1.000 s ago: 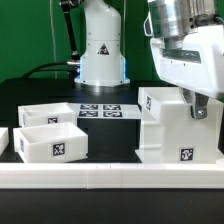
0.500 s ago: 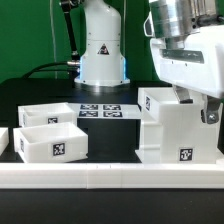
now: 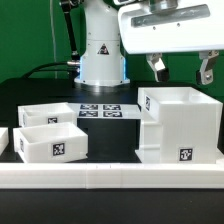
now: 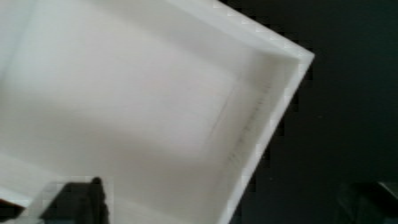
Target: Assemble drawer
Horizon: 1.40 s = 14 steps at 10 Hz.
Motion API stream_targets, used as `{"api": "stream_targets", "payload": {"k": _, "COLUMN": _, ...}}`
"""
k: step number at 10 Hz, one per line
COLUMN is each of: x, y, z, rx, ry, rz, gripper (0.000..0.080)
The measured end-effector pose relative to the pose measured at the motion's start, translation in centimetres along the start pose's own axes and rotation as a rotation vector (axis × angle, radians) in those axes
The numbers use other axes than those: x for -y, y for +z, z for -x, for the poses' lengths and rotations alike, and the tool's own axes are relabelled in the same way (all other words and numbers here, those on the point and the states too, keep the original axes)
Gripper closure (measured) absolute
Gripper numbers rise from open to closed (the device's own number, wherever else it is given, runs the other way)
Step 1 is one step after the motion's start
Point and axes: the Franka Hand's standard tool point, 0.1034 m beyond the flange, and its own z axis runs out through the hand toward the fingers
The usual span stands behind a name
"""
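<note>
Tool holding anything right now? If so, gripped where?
Nothing is held. The tool hangs open above the housing, with its fingers clear of the rim and nothing between them.

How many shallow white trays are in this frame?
2. Both sit on the exterior view's left: the front tray, tag facing the camera, and the rear tray behind it. A white sliver at that view's left edge could be another part.

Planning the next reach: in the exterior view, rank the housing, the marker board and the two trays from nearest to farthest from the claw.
1. Housing, directly below the open claw.
2. Marker board, mid-table, toward the exterior view's left.
3. Back tray and front tray, far left; too close to call between them.
</note>
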Motion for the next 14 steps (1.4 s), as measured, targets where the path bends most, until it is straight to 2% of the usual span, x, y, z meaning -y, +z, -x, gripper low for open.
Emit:
{"api": "stream_targets", "payload": {"k": 2, "x": 0.0, "y": 0.1, "z": 0.1, "rx": 0.001, "ry": -0.008, "rz": 0.002, "gripper": 0.0151}}
{"api": "stream_targets", "payload": {"k": 3, "x": -0.3, "y": 0.1, "z": 0.0, "rx": 0.002, "ry": -0.061, "rz": 0.012, "gripper": 0.0151}}
{"api": "stream_targets", "payload": {"k": 4, "x": -1.8, "y": -0.2, "z": -0.6, "rx": 0.014, "ry": -0.269, "rz": 0.056, "gripper": 0.0151}}
{"api": "stream_targets", "payload": {"k": 7, "x": -4.1, "y": -1.1, "z": -3.3, "rx": 0.012, "ry": -0.527, "rz": 0.067, "gripper": 0.0151}}
{"api": "stream_targets", "payload": {"k": 8, "x": -4.3, "y": -1.2, "z": -3.8, "rx": 0.009, "ry": -0.542, "rz": 0.066, "gripper": 0.0151}}
{"api": "stream_targets", "payload": {"k": 12, "x": -4.4, "y": -1.2, "z": -3.7, "rx": 0.01, "ry": -0.576, "rz": 0.07, "gripper": 0.0151}}
{"api": "stream_targets", "payload": {"k": 13, "x": -5.7, "y": -1.5, "z": -4.8, "rx": 0.0, "ry": -0.756, "rz": 0.096, "gripper": 0.0151}}
{"api": "stream_targets", "payload": {"k": 14, "x": -6.8, "y": -1.5, "z": -5.7, "rx": -0.011, "ry": -0.836, "rz": 0.102, "gripper": 0.0151}}
